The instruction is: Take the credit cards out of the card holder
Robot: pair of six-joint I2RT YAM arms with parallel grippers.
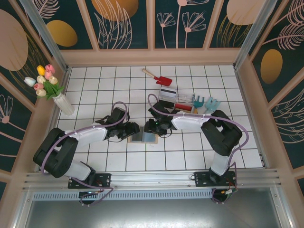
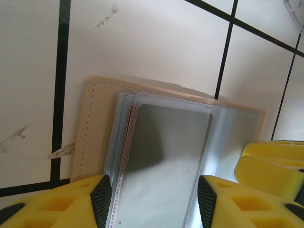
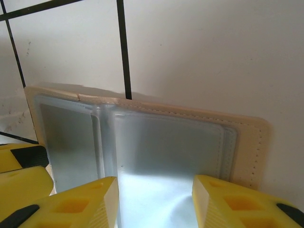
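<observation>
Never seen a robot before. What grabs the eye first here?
Two arms meet in the middle, the left gripper and right gripper open over an opened tan card holder. A vase of tulips stands far left; a red toy shovel lies at the back.

The table (image 1: 142, 161) is lit brightly and evenly from above. White glare is thrown off the card holder (image 3: 166, 142), and the near foreground is blurred.
</observation>
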